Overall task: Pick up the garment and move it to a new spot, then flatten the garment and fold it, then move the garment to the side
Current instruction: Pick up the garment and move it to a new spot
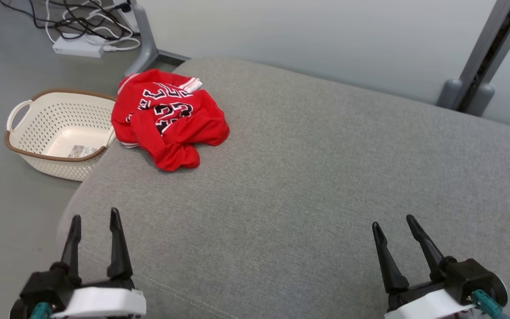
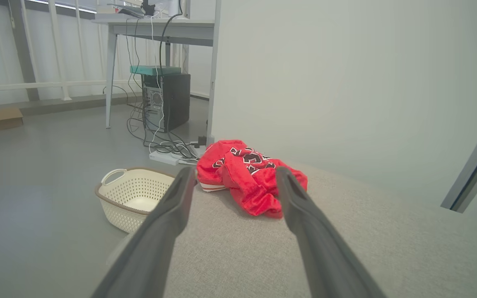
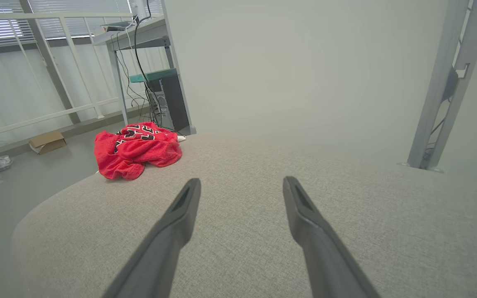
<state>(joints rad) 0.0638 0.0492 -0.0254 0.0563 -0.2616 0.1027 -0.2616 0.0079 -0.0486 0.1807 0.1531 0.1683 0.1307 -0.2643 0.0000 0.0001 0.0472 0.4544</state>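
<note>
A red garment (image 1: 168,119) with black and white lettering lies crumpled at the far left corner of the grey cushioned surface (image 1: 308,177). It also appears ahead of the fingers in the left wrist view as a red garment (image 2: 249,176), and at the left in the right wrist view as a red garment (image 3: 137,149). My left gripper (image 1: 95,217) is open near the front left edge, well short of the garment. My right gripper (image 1: 393,223) is open at the front right, far from it. Both hold nothing.
A white perforated basket (image 1: 56,133) with a brown rim stands on the floor just left of the garment. Cables and a power strip (image 1: 79,46) lie on the floor behind. A pale wall and a grey metal post (image 1: 476,84) border the far side.
</note>
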